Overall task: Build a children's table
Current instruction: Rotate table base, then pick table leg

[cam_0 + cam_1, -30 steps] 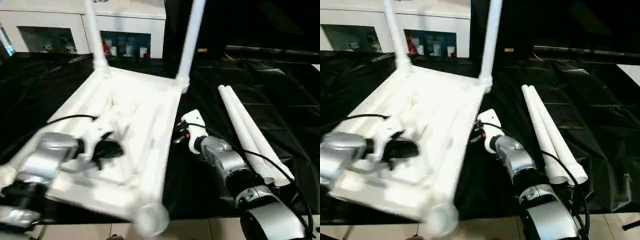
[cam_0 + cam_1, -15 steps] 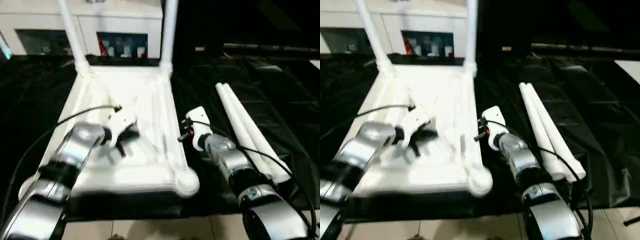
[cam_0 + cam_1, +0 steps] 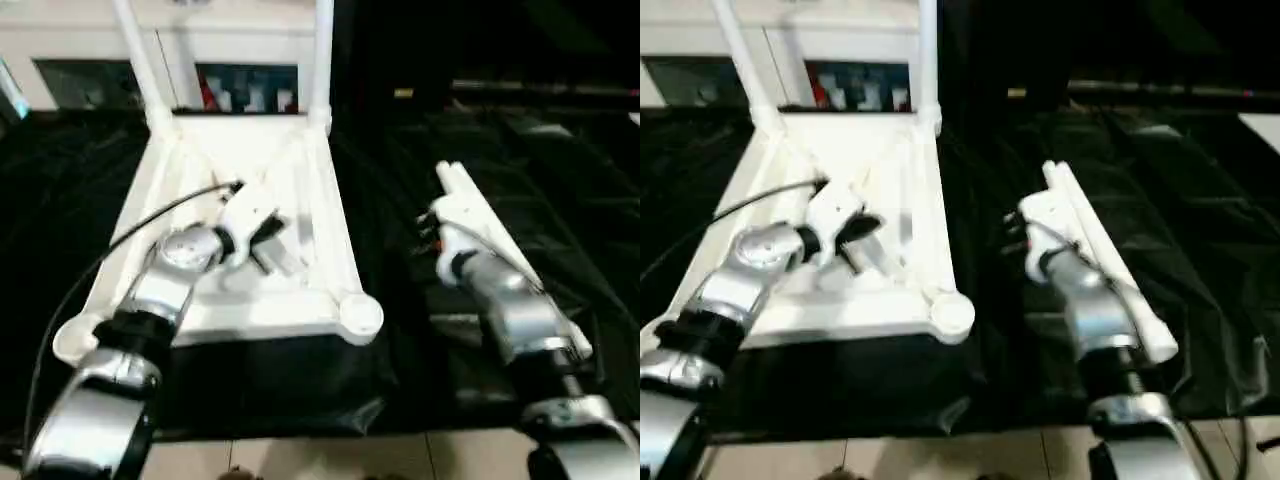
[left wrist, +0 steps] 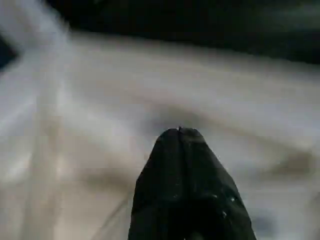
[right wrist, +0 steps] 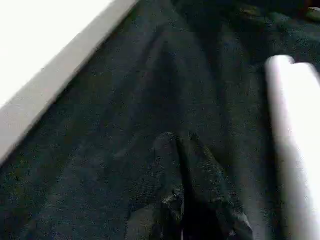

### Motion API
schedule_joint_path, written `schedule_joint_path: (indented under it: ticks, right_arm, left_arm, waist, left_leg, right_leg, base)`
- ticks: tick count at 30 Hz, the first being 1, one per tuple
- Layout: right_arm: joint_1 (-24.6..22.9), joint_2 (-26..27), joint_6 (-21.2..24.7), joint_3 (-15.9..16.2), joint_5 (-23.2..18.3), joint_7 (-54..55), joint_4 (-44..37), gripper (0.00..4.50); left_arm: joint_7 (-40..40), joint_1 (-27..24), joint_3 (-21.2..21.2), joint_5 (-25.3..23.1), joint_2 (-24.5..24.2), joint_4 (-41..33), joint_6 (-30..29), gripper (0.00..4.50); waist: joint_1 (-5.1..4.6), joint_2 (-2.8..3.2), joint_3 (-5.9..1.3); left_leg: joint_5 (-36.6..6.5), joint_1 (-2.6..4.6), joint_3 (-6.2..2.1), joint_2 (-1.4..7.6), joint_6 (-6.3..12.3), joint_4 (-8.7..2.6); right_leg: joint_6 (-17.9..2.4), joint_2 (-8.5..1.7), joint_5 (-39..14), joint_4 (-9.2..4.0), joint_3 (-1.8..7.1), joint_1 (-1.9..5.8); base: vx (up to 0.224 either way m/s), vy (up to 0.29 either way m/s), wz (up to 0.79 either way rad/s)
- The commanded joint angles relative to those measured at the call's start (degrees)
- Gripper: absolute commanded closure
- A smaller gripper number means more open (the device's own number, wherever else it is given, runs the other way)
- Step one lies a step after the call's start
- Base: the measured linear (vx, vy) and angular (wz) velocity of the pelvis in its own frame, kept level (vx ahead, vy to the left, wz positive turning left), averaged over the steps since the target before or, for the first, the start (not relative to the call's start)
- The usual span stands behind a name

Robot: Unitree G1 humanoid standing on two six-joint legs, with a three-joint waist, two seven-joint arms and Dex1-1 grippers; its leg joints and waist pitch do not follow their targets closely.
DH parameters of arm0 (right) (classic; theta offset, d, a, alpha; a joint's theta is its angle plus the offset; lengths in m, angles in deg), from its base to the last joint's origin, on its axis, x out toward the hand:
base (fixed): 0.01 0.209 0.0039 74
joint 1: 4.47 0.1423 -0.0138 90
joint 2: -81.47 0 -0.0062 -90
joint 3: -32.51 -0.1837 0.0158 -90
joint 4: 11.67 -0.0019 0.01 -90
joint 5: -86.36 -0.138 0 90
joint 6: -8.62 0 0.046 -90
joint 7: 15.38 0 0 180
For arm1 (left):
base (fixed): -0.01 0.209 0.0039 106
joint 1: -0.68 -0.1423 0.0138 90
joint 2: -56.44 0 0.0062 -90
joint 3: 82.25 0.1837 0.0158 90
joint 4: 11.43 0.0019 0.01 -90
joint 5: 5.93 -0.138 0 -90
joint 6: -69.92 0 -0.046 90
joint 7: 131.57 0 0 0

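Tabletop (image 3: 240, 250) lies upside down on the black-draped counter (image 3: 560, 220), ribbed underside up, on the robot's left half of the work area. Two legs are seated in the far corner sockets: far-left leg (image 3: 135, 60) and far-right leg (image 3: 322, 55), both standing upright and running out the top of the picture. Near-right socket (image 3: 360, 313) is empty; near-left socket (image 3: 75, 340) also looks empty. So roughly half done by my read: two legs in, two to go.

The two loose legs (image 3: 490, 230) lie side by side on the counter, touching each other, well right of the tabletop, with black cloth between.

Left claw (image 4: 179, 131) is closed, holding nothing, tips over the ribbed underside near the middle of the tabletop; can't tell whether they touch it. Right claw (image 5: 177, 137) is closed too, empty, over the black cloth between the tabletop edge and the loose legs, with a leg end just beside it in the right wrist view.

Next, I'd judge, the right claw needs to open and pick up one loose leg for the near-right socket.

Containers: the white cabinet (image 3: 60, 40) behind the counter has glass doors; small items sit on its shelf, too blurred to identify.
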Motion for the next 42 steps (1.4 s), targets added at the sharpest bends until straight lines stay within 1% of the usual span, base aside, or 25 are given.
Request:
schedule_joint_path:
  ticks: [1, 2, 4, 5, 6, 7, 8, 9, 10, 12, 13, 14, 15, 18, 19, 21, 23, 25, 30, 31, 33, 34, 36, 39, 42]
  right_arm:
    - [-0.3, -1.73, 5.52, -2.61, -1.53, -0.18, -5.69, 4.22]
    - [-0.28, -2.13, 6.59, -3.15, -1.84, 0.05, -6.67, 4.15]
    - [0.18, -2.4, 10.28, -4.63, -2.71, 1.81, -8.12, 4.12]
    - [0.72, -2.95, 14.77, -5.15, -2.54, 2.71, -9.66, 3.89]
    - [0.83, -3.07, 15.53, -5.21, -2.48, 2.82, -9.9, 3.89]
    - [1.35, -3.5, 18.16, -5.34, -2.36, 2.84, -10.66, 3.78]
    - [1.93, -3.99, 23.4, -5.69, -2.15, 2.53, -12.8, 3.73]
    - [2.02, -4.08, 24.09, -5.72, -2.13, 2.46, -13.06, 3.69]
    - [2.28, -4.92, 28.52, -5.38, -2.12, 1.72, -14.7, 3.47]
    - [2.61, -5.77, 31.74, -5.1, -2.7, 1.06, -15.06, 3.38]
    - [2.84, -6.4, 34.43, -5.01, -3.43, 0.82, -15.42, 3.35]
    - [2.84, -6.4, 34.43, -5.01, -3.43, 0.82, -15.42, 3.35]
    - [2.99, -6.87, 35.49, -4.44, -3.3, 0.66, -15.45, 3.08]
    - [3.18, -7.34, 38.12, -3.85, -3.09, 1.02, -15.77, 2.92]
    - [3.26, -7.42, 38.49, -3.8, -3.07, 1.04, -15.75, 2.8]
    - [3.4, -7.96, 41.62, -3.37, -2.75, 0.78, -16.17, 2.51]
    - [3.39, -8.06, 42.08, -3.26, -2.73, 0.7, -16.29, 2.45]
    - [3.17, -8.5, 43.82, -2.7, -2.85, 0.87, -16.71, 2.22]
    - [3.75, -9.4, 45.3, -2.49, -2.5, 1.08, -16.33, 1.98]
    - [3.78, -9.58, 45.32, -2.44, -2.45, 1.04, -16.13, 1.74]
    - [3.82, -10.14, 45.94, -2.22, -2.35, 0.88, -15.6, 1.57]
    - [3.85, -10.27, 46.16, -2.13, -2.26, 0.92, -15.48, 1.57]
    - [3.77, -10.56, 46.7, -2.04, -2.49, 0.75, -14.95, 1.32]
    - [3.6, -10.57, 47.75, -1.66, -3.07, 0.23, -14.37, 1.17]
    - [3.51, -10.49, 47.92, -1.67, -3.06, 0.53, -13.55, 0.86]
  left_arm:
    - [-2.91, -2.33, -1.56, 4.17, -0.8, -8.2, -3.81, 4.5]
    - [-3.52, -3.09, -1.78, 5.16, -1.04, -10.4, -5.0, 4.5]
    - [-5.96, -4.41, -1.23, 7.81, -2.17, -14.9, -8.42, 4.5]
    - [-8.25, -5.71, -0.64, 9.89, -3.23, -19.3, -11.14, 4.5]
    - [-8.58, -5.92, -0.56, 10.22, -3.4, -20.07, -11.67, 4.5]
    - [-9.43, -6.38, -0.36, 11.13, -3.96, -22.56, -13.74, 4.5]
    - [-10.7, -7.14, -0.55, 12.42, -4.4, -26.84, -17.36, 4.5]
    - [-10.85, -7.21, -0.59, 12.61, -4.44, -27.4, -17.84, 4.5]
    - [-11.05, -7.52, -0.91, 13.9, -4.47, -30.76, -20.73, 4.5]
    - [-10.84, -7.42, -1.16, 15.49, -4.18, -33.12, -22.83, 4.5]
    - [-10.58, -7.54, -1.03, 16.55, -4.21, -35.16, -24.56, 4.5]
    - [-10.58, -7.54, -1.03, 16.55, -4.21, -35.16, -24.56, 4.5]
    - [-10.84, -7.73, -0.65, 16.88, -4.45, -36.14, -25.06, 4.5]
    - [-11.7, -8.8, 0.4, 17.54, -5.2, -38.96, -26.31, 4.5]
    - [-11.78, -8.89, 0.53, 17.58, -5.22, -39.21, -26.49, 4.5]
    - [-11.19, -9.19, 0.75, 17.26, -5.35, -41.26, -29.08, 4.5]
    - [-11.03, -9.21, 0.78, 17.17, -5.43, -41.59, -29.55, 4.16]
    - [-11.85, -9.54, 1.5, 18.98, -6.88, -43.5, -33.78, 4.08]
    - [-13.46, -10.6, 2.84, 19.43, -8.31, -45.68, -35.03, 3.69]
    - [-13.47, -10.73, 2.93, 19.32, -8.36, -45.92, -35.17, 3.59]
    - [-13.55, -10.84, 3.15, 19.29, -8.35, -46.47, -35.58, 3.26]
    - [-13.55, -10.86, 3.18, 19.3, -8.34, -46.57, -35.69, 3.26]
    - [-13.34, -10.83, 3.54, 19.74, -8.7, -47.22, -36.48, 3.15]
    - [-13.34, -11.1, 3.75, 19.81, -9.08, -47.61, -36.8, 2.85]
    - [-13.45, -11.34, 4.17, 19.07, -9.59, -47.29, -36.63, 2.66]
  waist:
    - [0.0, 0.75, -4.66]
    - [-0.03, 0.8, -4.73]
    - [-0.2, 0.94, -4.59]
    - [-0.31, 0.54, -4.54]
    - [-0.24, 0.53, -4.57]
    - [-0.43, 0.61, -4.37]
    - [-0.49, 0.28, -4.38]
    - [-0.44, 0.1, -4.51]
    - [-0.39, 0.41, -4.39]
    - [-0.32, 0.1, -4.46]
    - [-0.26, -0.58, -4.48]
    - [-0.2, -0.4, -4.38]
    - [-0.19, -0.26, -4.38]
    - [-0.19, -0.64, -4.49]
    - [-0.17, -0.52, -4.53]
    - [-0.12, -0.6, -4.49]
    - [-0.12, -0.58, -4.48]
    - [-0.1, -0.5, -4.5]
    - [-0.06, -0.6, -4.48]
    - [-0.06, -0.57, -4.41]
    - [-0.02, -0.63, -4.47]
    - [0.02, -0.61, -4.49]
    - [0.03, -0.65, -4.51]
    - [0.01, -0.69, -4.54]
    - [0.03, -0.76, -4.55]
  left_leg:
    - [-9.56, -0.09, -0.03, 0.89, 0.5, -3.66]
    - [-9.14, -0.12, -0.11, 1.0, 0.31, -3.65]
    - [-8.97, 0.01, 0.09, 0.82, 0.32, -3.62]
    - [-9.03, -0.12, 0.13, 0.74, 0.44, -3.68]
    - [-8.29, -0.16, -0.06, 0.88, 0.1, -3.79]
    - [-8.97, 0.11, 0.18, 0.79, -0.14, -3.68]
    - [-9.03, 0.09, 0.24, 0.75, -0.1, -3.67]
    - [-8.52, 0.14, 0.2, 0.83, -0.24, -3.66]
    - [-7.92, 0.04, 0.22, 0.83, -0.12, -3.66]
    - [-7.47, 0.09, 0.23, 0.8, -0.27, -3.63]
    - [-6.95, -0.01, 0.28, 0.75, -0.13, -3.62]
    - [-6.82, -0.07, 0.26, 0.74, -0.16, -3.64]
    - [-6.55, -0.07, 0.33, 0.71, -0.21, -3.55]
    - [-5.41, -0.22, 0.38, 0.65, -0.27, -3.5]
    - [-5.1, -0.23, 0.37, 0.6, -0.29, -3.46]
    - [-4.98, -0.19, 0.35, 0.63, -0.4, -3.49]
    - [-4.99, -0.19, 0.38, 0.61, -0.58, -3.44]
    - [-4.83, -0.24, 0.35, 0.56, -0.78, -3.45]
    - [-5.3, -0.13, 0.36, 0.59, -1.12, -3.44]
    - [-5.26, -0.19, 0.39, 0.55, -1.07, -3.46]
    - [-5.28, -0.22, 0.38, 0.47, -1.13, -3.42]
    - [-5.02, -0.2, 0.37, 0.5, -1.1, -3.42]
    - [-5.02, -0.22, 0.36, 0.5, -1.16, -3.39]
    - [-4.38, -0.25, 0.39, 0.49, -0.95, -3.33]
    - [-4.45, -0.34, 0.4, 0.41, -1.0, -3.29]
  right_leg:
    - [-11.79, -3.17, -7.97, -3.73, 3.2, 4.32]
    - [-11.72, -3.24, -7.74, -3.43, 3.23, 4.48]
    - [-10.82, -2.99, -10.22, -3.78, 3.25, 4.05]
    - [-10.35, -2.89, -11.17, -4.01, 3.2, 4.02]
    - [-10.05, -3.03, -11.99, -3.74, 3.22, 4.22]
    - [-9.45, -2.81, -13.83, -4.12, 3.23, 3.74]
    - [-9.2, -2.78, -14.44, -4.24, 3.25, 3.82]
    - [-9.2, -2.76, -13.89, -3.92, 3.33, 3.97]
    - [-8.99, -2.71, -13.49, -3.99, 3.37, 3.76]
    - [-8.53, -2.65, -13.2, -3.89, 3.33, 3.76]
    - [-8.28, -2.67, -13.45, -3.82, 3.33, 3.84]
    - [-8.13, -2.71, -13.81, -3.86, 3.35, 3.85]
    - [-7.62, -2.7, -14.13, -3.97, 3.35, 3.72]
    - [-6.97, -2.66, -13.47, -3.94, 3.37, 3.81]
    - [-6.77, -2.63, -13.46, -3.93, 3.35, 3.8]
    - [-6.53, -2.61, -13.64, -3.92, 3.34, 3.79]
    - [-6.43, -2.59, -13.58, -3.9, 3.39, 3.77]
    - [-6.38, -2.59, -13.35, -3.82, 3.36, 3.84]
    - [-5.95, -2.53, -14.48, -3.92, 3.36, 3.76]
    - [-5.84, -2.5, -14.48, -3.99, 3.36, 3.72]
    - [-5.59, -2.5, -14.72, -4.0, 3.35, 3.83]
    - [-5.58, -2.52, -14.51, -4.01, 3.34, 3.83]
    - [-5.55, -2.55, -14.54, -3.97, 3.34, 3.86]
    - [-6.02, -2.43, -13.39, -3.81, 3.35, 3.86]
    - [-5.68, -2.48, -14.0, -3.87, 3.35, 3.94]
  base:
    - [0.0, 0.0, 0.0]
    - [0.0, 0.0, 0.0]
    - [0.0, 0.0, 0.0]
    - [0.0, 0.0, 0.0]
    - [0.0, 0.0, 0.0]
    - [0.0, 0.0, 0.0]
    - [0.0, 0.0, 0.0]
    - [0.0, 0.0, 0.0]
    - [0.0, 0.0, 0.0]
    - [0.0, 0.0, 0.0]
    - [0.0, 0.0, 0.0]
    - [0.0, 0.0, 0.0]
    - [0.0, 0.0, 0.0]
    - [0.0, 0.0, 0.0]
    - [0.0, 0.0, 0.0]
    - [0.0, 0.0, 0.0]
    - [0.0, 0.0, 0.0]
    - [0.0, 0.0, 0.0]
    - [0.0, 0.0, 0.0]
    - [0.0, 0.0, 0.0]
    - [0.0, 0.0, 0.0]
    - [0.0, 0.0, 0.0]
    - [0.0, 0.0, 0.0]
    - [0.0, 0.0, 0.0]
    - [0.0, 0.0, 0.0]
